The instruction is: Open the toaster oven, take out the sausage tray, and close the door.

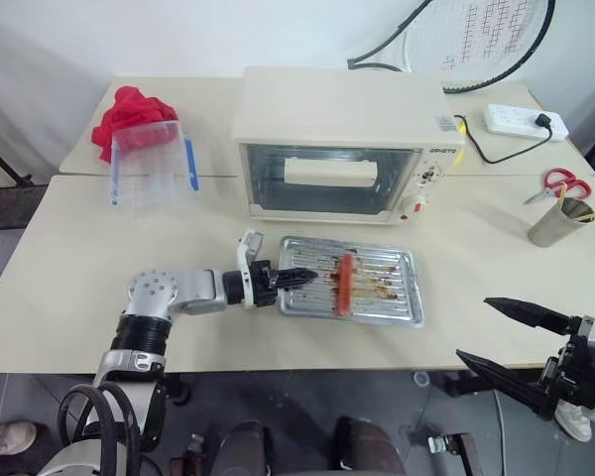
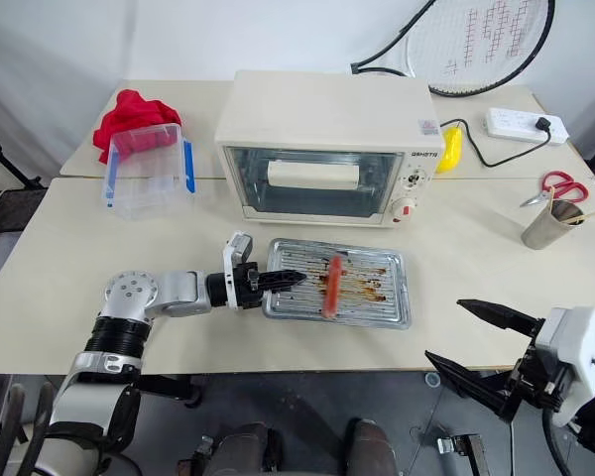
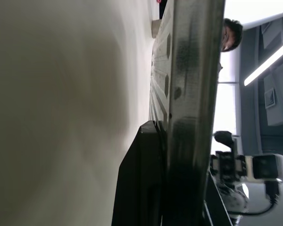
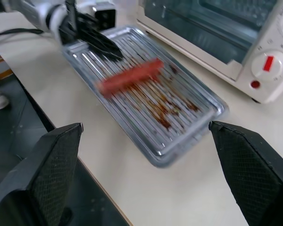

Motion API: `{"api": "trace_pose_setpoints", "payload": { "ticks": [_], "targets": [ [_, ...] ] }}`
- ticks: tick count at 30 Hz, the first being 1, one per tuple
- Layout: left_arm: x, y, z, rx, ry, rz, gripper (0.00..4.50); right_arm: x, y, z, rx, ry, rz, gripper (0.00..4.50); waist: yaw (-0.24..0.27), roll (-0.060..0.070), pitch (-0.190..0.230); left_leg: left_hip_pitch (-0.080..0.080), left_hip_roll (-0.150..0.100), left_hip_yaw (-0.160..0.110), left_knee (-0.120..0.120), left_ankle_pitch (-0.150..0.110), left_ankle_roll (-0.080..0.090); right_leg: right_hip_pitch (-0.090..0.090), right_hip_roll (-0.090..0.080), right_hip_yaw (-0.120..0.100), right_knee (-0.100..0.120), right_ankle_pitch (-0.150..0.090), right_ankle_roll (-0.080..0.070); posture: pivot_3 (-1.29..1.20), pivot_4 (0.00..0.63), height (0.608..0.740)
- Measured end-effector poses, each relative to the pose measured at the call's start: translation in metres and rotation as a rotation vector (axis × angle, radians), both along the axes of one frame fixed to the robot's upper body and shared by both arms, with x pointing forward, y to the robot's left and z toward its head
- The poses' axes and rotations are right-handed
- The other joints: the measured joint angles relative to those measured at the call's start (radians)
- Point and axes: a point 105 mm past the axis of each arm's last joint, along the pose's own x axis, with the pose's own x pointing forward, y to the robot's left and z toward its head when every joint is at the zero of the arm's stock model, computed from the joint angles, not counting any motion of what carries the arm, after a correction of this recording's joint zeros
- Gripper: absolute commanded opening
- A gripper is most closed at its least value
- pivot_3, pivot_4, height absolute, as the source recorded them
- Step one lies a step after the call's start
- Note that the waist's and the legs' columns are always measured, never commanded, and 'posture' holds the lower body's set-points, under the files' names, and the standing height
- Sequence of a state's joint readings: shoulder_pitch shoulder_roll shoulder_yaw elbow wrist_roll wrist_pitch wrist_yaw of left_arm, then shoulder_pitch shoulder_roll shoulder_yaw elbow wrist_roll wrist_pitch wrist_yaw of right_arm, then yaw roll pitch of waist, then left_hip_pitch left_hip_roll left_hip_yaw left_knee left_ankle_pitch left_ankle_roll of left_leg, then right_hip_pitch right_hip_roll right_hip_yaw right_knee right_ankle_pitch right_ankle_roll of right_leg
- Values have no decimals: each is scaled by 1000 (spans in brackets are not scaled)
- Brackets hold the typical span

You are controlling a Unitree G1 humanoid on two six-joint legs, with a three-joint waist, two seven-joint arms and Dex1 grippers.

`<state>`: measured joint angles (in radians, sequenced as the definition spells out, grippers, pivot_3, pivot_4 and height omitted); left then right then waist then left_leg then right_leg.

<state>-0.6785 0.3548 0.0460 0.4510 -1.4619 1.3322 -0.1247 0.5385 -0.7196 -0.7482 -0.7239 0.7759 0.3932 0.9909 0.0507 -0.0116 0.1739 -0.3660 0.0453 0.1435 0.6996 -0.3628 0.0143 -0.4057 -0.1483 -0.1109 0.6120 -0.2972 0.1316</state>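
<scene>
Flanking toaster oven: plastic box, cup.

The two eye views look down from high up, over a pale table. Both show the same things: the cream-white boxy toaster oven near the top middle, and the shallow silvery metal tray with one red sausage in the middle. The right eye view sits a little to one side, so everything lies a bit further left in it.

The left wrist view is very close. It looks along the edge of the same tray, which runs from top to bottom of the frame.

The right wrist view looks from near, down at the tray in the middle and the oven at the upper right.
</scene>
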Motion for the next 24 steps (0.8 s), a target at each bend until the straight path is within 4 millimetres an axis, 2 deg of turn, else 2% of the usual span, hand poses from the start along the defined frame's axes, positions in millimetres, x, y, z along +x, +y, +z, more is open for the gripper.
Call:
{"api": "trace_pose_setpoints", "payload": {
  "ticks": [3,9,13,17,18,20,22,24],
  "targets": [
    [-1,-2,-2,14,-4,-19,562,-3,2,-1,-4,5,-2,4500,4,0,0,0,0,0,0,0,0,0,0,0,0,0,0,0,150,740],
    [-5,1,-14,130,-56,-16,2183,-2,3,0,5,-1,-8,4500,-4,0,0,0,0,0,-1,0,0,-1,0,0,1,0,0,0,150,740],
    [-8,3,-12,139,-91,-20,3261,0,4,0,11,-8,0,4500,-8,0,0,-1,1,0,-1,0,0,-1,0,0,1,0,0,0,150,740],
    [-13,30,-2,239,-250,-13,4319,3,4,-1,12,3,23,4500,-26,0,0,0,2,0,-2,0,0,-2,1,0,2,0,-1,0,150,740],
    [-12,35,0,257,-279,-8,4458,4,3,-2,14,8,20,4500,-27,1,-1,0,1,0,-2,0,0,-2,1,0,2,0,-1,0,150,740],
    [-13,44,1,295,-372,-1,4458,5,2,-3,17,12,23,4500,-27,2,-1,0,1,1,-2,0,0,-2,1,0,2,0,-1,0,150,740],
    [-17,62,1,338,-486,1,4458,6,4,-2,18,9,43,4500,-32,1,-1,0,2,1,-2,0,-1,-4,2,2,3,-1,-2,0,150,740],
    [-24,98,9,350,-654,36,4458,10,-1,-4,41,16,44,4500,-42,1,-1,-2,3,3,-3,-1,-1,-7,2,2,3,-1,-3,0,150,740]
  ]
}}
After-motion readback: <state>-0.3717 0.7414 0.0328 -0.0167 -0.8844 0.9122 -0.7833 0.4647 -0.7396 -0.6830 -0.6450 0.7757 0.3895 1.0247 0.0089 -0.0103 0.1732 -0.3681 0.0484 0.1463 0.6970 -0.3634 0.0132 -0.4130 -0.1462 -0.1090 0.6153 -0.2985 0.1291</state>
